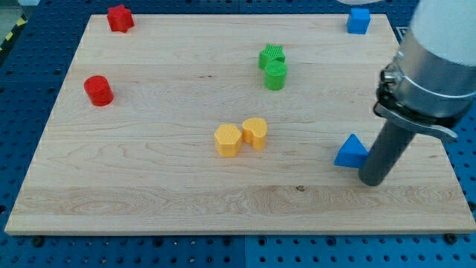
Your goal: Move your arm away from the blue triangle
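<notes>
Blue triangle (350,152) lying flat on the wooden board (149,186), toward the view's lower right. My tip (371,180) down on the wood just to its right and a little below, rod side touching or all but touching the triangle's right corner; contact impossible to settle from here. No jaws on the rod, so nothing open, shut or clamped. Farther out: yellow hexagon (227,140) and yellow rounded block (255,132) touching near centre; two green blocks (273,65) pressed together above; blue cube (358,20) at top right; red cylinder (97,90) at left; red star-like block (119,18) at top left.
</notes>
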